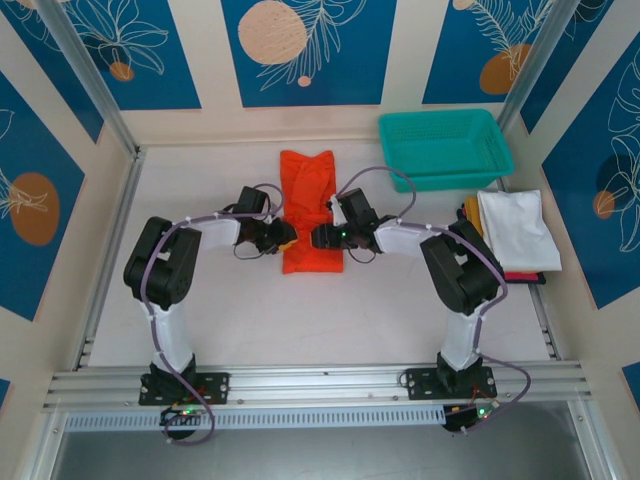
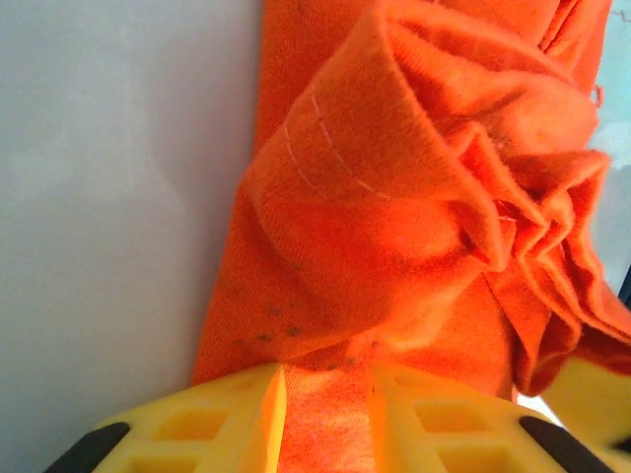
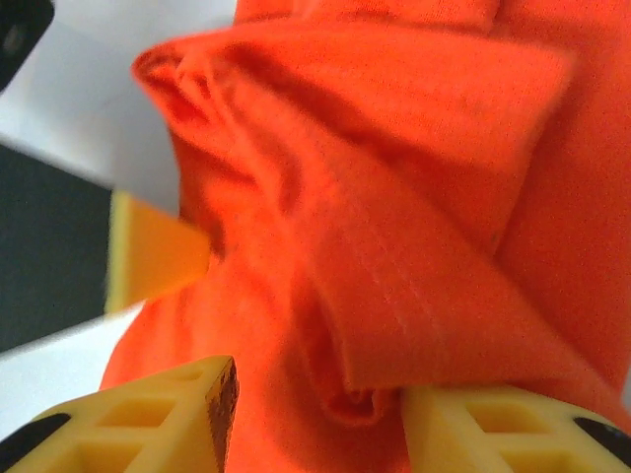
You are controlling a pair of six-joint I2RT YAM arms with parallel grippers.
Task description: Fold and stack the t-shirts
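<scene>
T-shirts: one orange-red t-shirt [image 1: 310, 205] lies as a long strip at the middle of the bench [image 1: 220, 320]. One stack of folded t-shirts [image 1: 515, 228], white on top, sits at the right edge, near the single teal basket [image 1: 440, 116]. The bench is white, with cream walls bearing blue leaf-print panels [image 1: 300, 50]. Two arms bend inward, meeting at the strip's near end. The left gripper [image 1: 283, 237] is part open over orange cloth. The right gripper [image 1: 318, 238] straddles a fold; whether it pinches cannot be told.
</scene>
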